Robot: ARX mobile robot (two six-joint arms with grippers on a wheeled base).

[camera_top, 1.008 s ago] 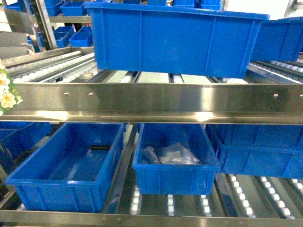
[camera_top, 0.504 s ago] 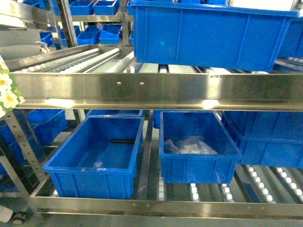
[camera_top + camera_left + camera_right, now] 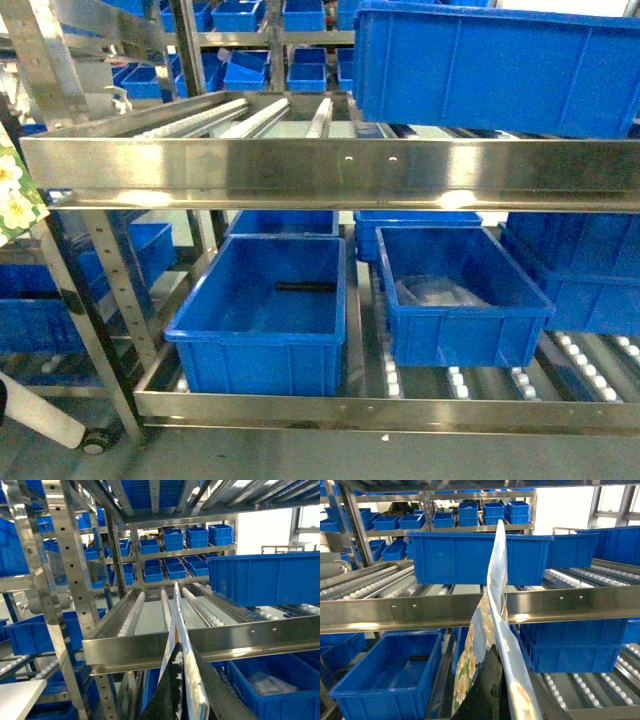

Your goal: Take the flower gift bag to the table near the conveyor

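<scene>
Bag in both hands, not yet placed.
My left hand (image 3: pixel 176 700) and right hand (image 3: pixel 492 690) each pinch the bag (image 3: pixel 495 630) edge; conveyor (image 3: pixel 330 175) ahead; I see no bench beneath them.

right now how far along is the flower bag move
Done: the flower gift bag is lifted, its edge pinched at both wrist views, so each tool seems shut on it. In hand: carrying it past the conveyor rack. Left: setting it down; the table shows only as a white corner, if that is it.
</scene>
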